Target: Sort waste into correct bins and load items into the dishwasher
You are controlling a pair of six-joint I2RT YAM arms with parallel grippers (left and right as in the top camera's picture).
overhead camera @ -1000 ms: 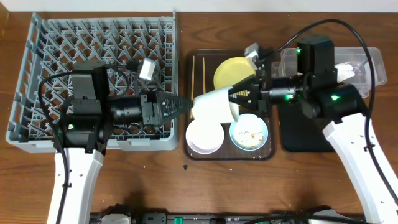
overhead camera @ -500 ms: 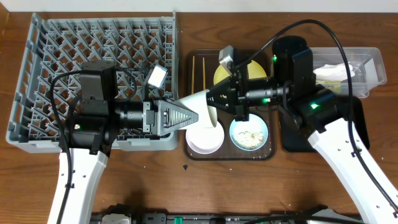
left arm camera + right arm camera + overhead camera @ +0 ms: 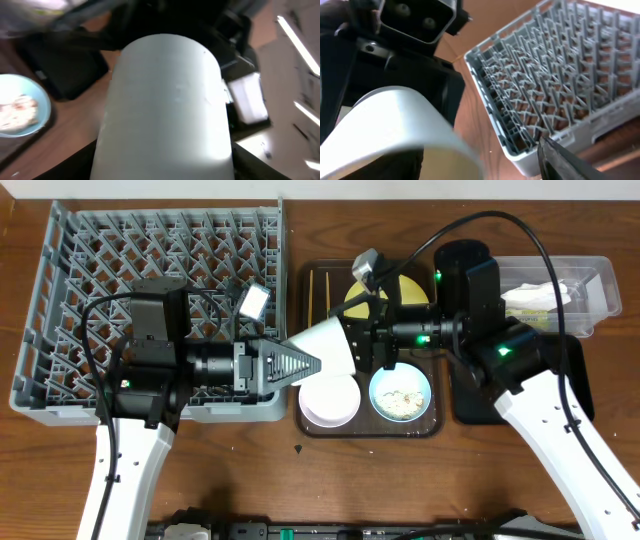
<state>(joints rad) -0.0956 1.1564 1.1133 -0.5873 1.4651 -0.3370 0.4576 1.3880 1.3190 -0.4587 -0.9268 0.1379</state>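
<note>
The small white cup (image 3: 330,346) hangs on its side above the brown serving tray's left edge. My left gripper (image 3: 303,365) is shut on its base end; the cup (image 3: 165,100) fills the left wrist view between the dark fingers. My right gripper (image 3: 352,340) stands open around the rim end, its jaws spread off the cup (image 3: 395,115), with one finger (image 3: 565,162) showing at the right. The dishwasher (image 3: 120,240) lies at the left. The yellow plate (image 3: 410,288), chopsticks (image 3: 317,295), pinkish-white bowl (image 3: 328,402) and light blue bowl (image 3: 400,395) with rice scraps sit on the tray.
The dark brown serving tray (image 3: 365,431) lies mid-table. A clear tub (image 3: 592,280) holding a white napkin (image 3: 540,292) stands at the back right, with the black tray (image 3: 466,408) in front of it under my right arm. The rack's corner (image 3: 520,150) is close to the right fingers.
The right arm carried the cup leftward to the left gripper. The left jaws closed on the cup, and the right jaws have opened off it.
</note>
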